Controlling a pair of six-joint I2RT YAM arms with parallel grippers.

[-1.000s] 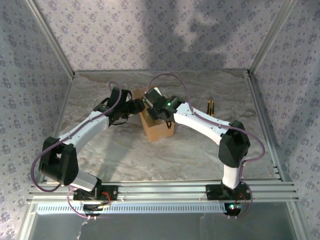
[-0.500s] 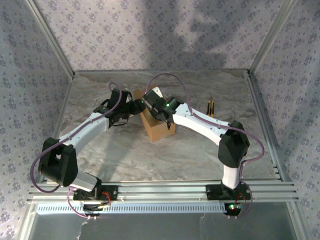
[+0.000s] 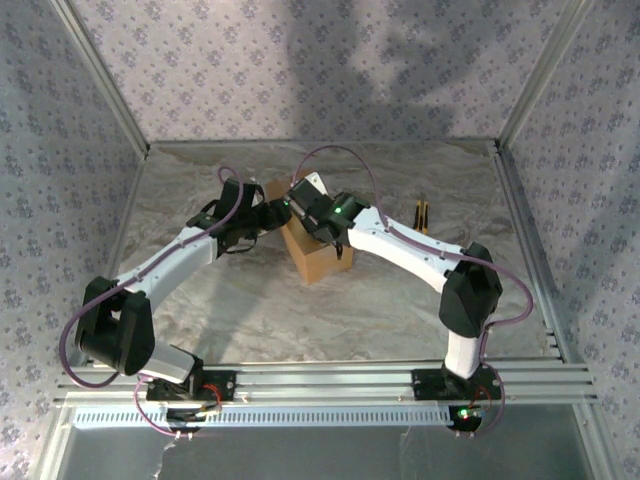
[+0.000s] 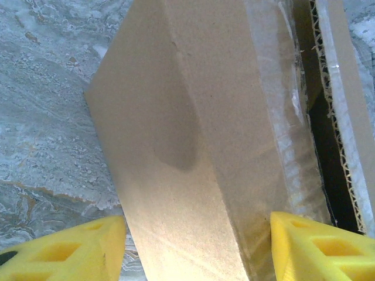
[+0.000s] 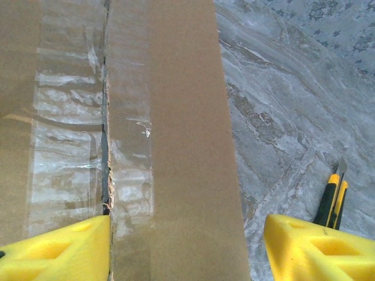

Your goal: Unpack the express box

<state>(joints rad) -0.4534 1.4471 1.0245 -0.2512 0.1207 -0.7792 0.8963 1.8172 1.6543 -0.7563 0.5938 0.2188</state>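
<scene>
From above: brown cardboard box on the grey marbled bench, about midway between the left and right edges and nearer the far edge than the near one, turned askew to them. Left end effector coming in from the left at the box's far end; right end effector coming in from the right over that same end, the two nearly meeting there. Yellow-and-black knife lying flat toward the right edge, well apart from the box. From the left wrist: left end effector with yellow fingers spread, set either side of the box where a plain side wall meets the taped top; impossible to tell whether pressing on the cardboard or merely straddling it. Further right, a dark gap between two flaps, corrugated edge bare, clear tape wrinkled beside it. From the right wrist: right end effector open, one yellow finger over the taped seam on the box, the other out past the box's edge above bare bench, clear of the cardboard. Shiny tape along the seam, a thin dark line running down it. Knife flat on the bench past the outer finger.
</scene>
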